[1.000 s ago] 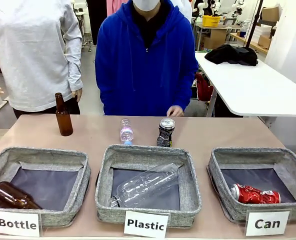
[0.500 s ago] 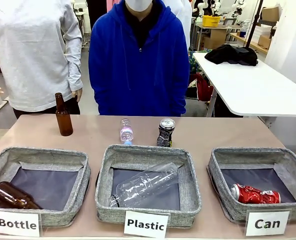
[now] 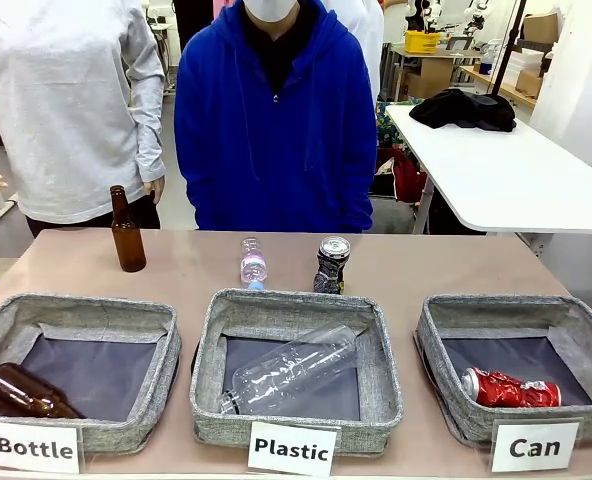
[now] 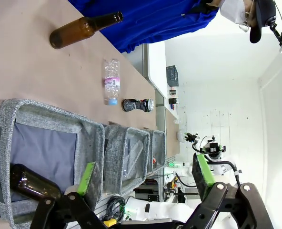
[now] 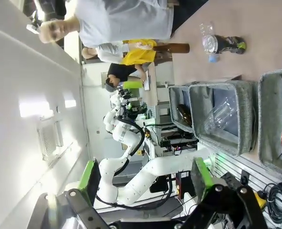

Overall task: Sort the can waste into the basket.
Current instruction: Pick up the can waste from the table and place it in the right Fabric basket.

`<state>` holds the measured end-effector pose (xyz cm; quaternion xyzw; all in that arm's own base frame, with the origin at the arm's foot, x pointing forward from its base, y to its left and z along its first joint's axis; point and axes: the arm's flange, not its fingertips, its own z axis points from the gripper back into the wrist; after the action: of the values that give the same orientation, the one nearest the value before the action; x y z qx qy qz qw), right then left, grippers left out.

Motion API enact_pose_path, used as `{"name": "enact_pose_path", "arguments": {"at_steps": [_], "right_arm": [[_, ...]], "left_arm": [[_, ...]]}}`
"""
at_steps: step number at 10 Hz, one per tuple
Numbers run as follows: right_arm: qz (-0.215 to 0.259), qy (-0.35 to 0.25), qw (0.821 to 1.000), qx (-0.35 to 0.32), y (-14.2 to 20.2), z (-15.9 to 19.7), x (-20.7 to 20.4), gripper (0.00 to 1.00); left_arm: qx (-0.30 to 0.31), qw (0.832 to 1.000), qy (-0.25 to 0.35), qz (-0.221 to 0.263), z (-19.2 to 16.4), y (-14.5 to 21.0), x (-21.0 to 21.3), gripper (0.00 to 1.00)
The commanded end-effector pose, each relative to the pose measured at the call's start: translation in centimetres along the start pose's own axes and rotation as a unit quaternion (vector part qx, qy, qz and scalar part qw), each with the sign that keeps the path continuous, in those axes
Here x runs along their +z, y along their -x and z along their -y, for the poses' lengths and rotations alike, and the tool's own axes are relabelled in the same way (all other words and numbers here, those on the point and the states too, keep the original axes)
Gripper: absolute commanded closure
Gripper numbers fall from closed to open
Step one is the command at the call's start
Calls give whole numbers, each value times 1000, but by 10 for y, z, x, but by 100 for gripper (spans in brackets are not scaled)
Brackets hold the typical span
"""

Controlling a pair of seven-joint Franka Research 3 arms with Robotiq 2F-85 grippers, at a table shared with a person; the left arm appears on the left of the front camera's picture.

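Black can [image 3: 331, 264] stands free on the surface [image 3: 456, 265], person's hand withdrawn; red can [image 3: 510, 389] lies in basket [image 3: 446, 318]; left gripper [image 4: 146, 174], right gripper [image 5: 144, 175]: jaws open.

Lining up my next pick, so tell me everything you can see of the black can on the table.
The black can is a small crushed metal drink can with a dark, dented and creased body and a silver top tipped toward the front camera. It stands roughly upright on the tan table, just behind the far rim of the Plastic basket. It is to the right of a small clear bottle lying on its side, and apart from it. Nothing but the table touches it.
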<state>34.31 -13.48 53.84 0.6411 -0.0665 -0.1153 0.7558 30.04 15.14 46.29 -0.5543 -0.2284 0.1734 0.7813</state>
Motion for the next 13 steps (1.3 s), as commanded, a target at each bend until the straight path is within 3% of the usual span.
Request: {"name": "enact_pose_path", "arguments": {"at_steps": [1, 2, 3, 4, 6, 7, 8, 10, 11, 12, 13], "right_arm": [[5, 45, 999, 19, -4, 1, -9, 0], [-18, 77, 995, 66, -16, -2, -26, 0], [-3, 107, 988, 107, -27, -5, -40, 0], [-34, 146, 979, 138, -35, -6, -56, 0], [-82, 231, 937, 248, -57, -2, -100, 0], [-106, 241, 911, 317, -66, 3, -127, 0], [-148, 225, 890, 368, -73, 8, -156, 0], [-291, 166, 823, 459, -75, 21, -195, 0], [-320, 131, 807, 479, -76, 30, -207, 0], [-316, 157, 824, 443, -82, 32, -211, 0], [-278, 176, 827, 455, -64, 27, -218, 0]], "left_arm": [[5, 1000, -2, -5, 1, 3, 2, 0], [5, 1000, -2, -5, 1, 3, 2, 0], [5, 1000, -2, -5, 1, 3, 2, 0], [5, 1000, -2, -5, 1, 3, 2, 0], [5, 1000, -2, -5, 1, 3, 2, 0], [5, 1000, -2, -5, 1, 3, 2, 0], [5, 1000, -2, -5, 1, 3, 2, 0], [5, 1000, -2, -5, 1, 3, 2, 0], [5, 1000, -2, -5, 1, 3, 2, 0], [5, 1000, -2, -5, 1, 3, 2, 0], [5, 1000, -2, -5, 1, 3, 2, 0]]}}
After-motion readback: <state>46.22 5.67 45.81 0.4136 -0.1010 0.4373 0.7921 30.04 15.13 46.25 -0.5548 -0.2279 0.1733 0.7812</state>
